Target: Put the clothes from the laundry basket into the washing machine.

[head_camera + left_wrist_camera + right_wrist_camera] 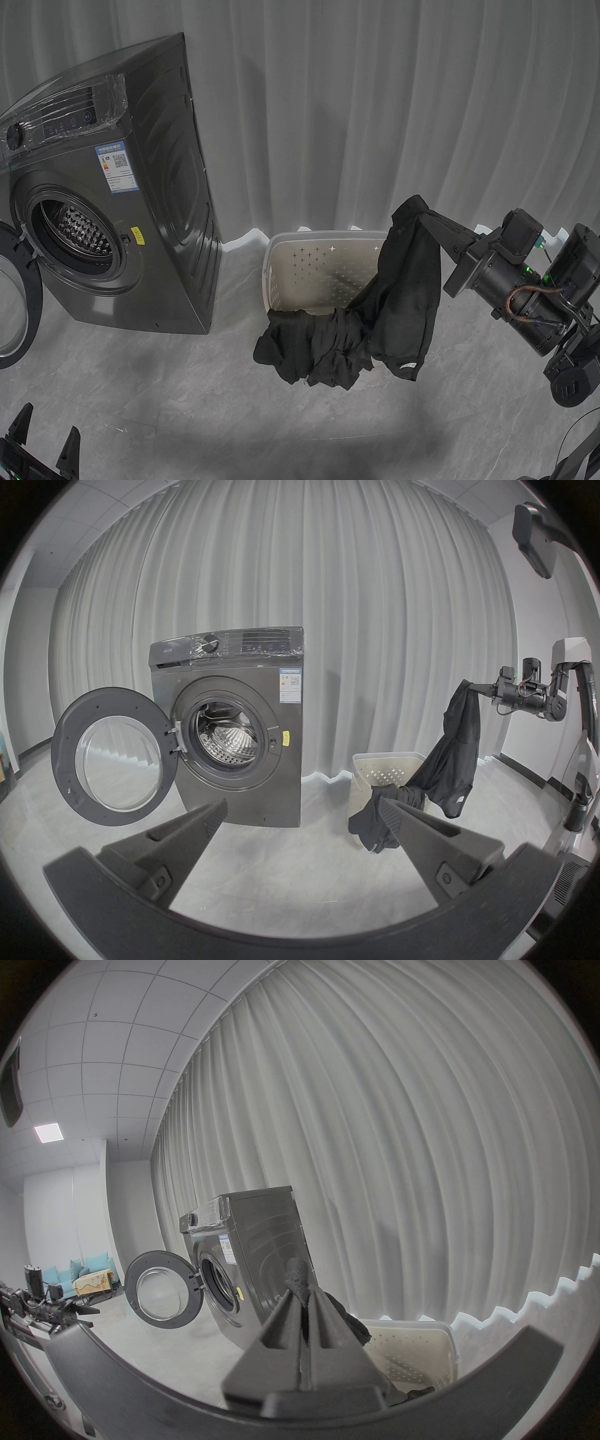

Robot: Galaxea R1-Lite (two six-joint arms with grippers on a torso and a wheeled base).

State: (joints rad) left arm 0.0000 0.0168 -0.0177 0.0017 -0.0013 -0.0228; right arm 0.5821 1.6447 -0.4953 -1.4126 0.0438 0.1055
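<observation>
Right tool [427,216], centre right: clamped on black garment [406,294] hanging over laundry basket [312,265]. Left tool [45,434], lower left: jaws apart. Washing machine [125,206], upper left: door [15,300] open.

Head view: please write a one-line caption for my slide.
Right gripper holds a black garment up over the laundry basket, with the washing machine door open.

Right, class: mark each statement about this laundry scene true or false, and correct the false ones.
1. The door of the washing machine is open. True.
2. The right gripper is shut on a black garment. True.
3. The left gripper holds clothing. False: it is open and empty.
4. The laundry basket sits on top of the washing machine. False: it stands on the floor beside it.
5. Dark cloth drapes over the basket's rim. True.
</observation>
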